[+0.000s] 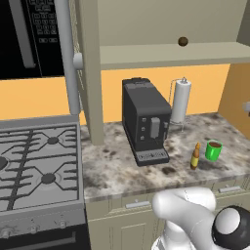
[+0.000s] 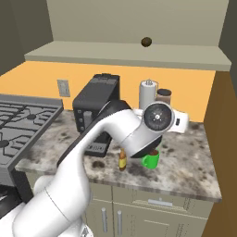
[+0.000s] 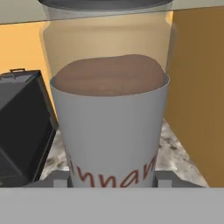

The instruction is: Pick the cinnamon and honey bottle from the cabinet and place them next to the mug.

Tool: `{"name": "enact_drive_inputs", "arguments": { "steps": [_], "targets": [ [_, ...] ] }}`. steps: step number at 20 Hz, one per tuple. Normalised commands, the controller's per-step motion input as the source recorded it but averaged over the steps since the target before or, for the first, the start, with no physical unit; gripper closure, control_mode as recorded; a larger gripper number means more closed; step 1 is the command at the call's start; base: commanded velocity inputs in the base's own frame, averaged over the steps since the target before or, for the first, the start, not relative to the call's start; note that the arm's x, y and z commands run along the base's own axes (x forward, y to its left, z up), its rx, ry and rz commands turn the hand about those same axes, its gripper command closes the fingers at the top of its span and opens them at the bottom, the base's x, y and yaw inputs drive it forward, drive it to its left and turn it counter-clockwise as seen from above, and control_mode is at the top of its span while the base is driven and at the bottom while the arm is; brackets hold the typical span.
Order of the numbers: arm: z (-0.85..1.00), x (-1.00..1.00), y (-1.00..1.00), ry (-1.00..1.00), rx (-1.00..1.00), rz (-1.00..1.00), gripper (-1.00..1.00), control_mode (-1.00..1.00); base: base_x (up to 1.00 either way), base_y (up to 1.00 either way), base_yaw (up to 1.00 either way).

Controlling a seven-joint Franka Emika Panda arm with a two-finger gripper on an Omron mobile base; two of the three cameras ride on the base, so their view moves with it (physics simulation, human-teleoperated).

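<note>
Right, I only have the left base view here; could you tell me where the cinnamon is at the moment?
Observer: In the hand view the cinnamon sits gripped between the fingers, with its red lettering facing the camera.
Operator: Thank you. Is it up off the counter?
Observer: It appears so. In the right base view it is at the hand, about level with the top of the paper towel roll and well above the counter.
Operator: And how does the mug look from that side?
Observer: The arm covers the upper part of the mug; the honey bottle stands upright just left of it.
</note>
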Motion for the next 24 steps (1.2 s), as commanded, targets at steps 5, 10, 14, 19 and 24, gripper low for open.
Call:
{"name": "enact_drive_inputs", "arguments": {
  "steps": [5, 10, 14, 19, 24],
  "targets": [
    [-0.27, 0.35, 0.0, 0.16, 0.0, 0.11, 1.0, -1.0, 0.0, 0.0, 0.0],
    [-0.43, 0.41, 0.0, 0.07, 0.0, 0.26, 1.0, -1.0, 0.0, 0.0, 0.0],
    [-0.39, 0.18, -0.11, -0.02, 0.0, 0.28, 1.0, -1.0, 0.0, 0.0, 0.0],
    [-0.4, 0.0, -0.29, -0.15, 0.0, 0.21, 1.0, -1.0, 0.0, 0.0, 0.0],
    [-0.42, 0.0, -0.31, -0.15, 0.0, 0.12, 1.0, -1.0, 0.0, 0.0, 0.0]
  ]
}}
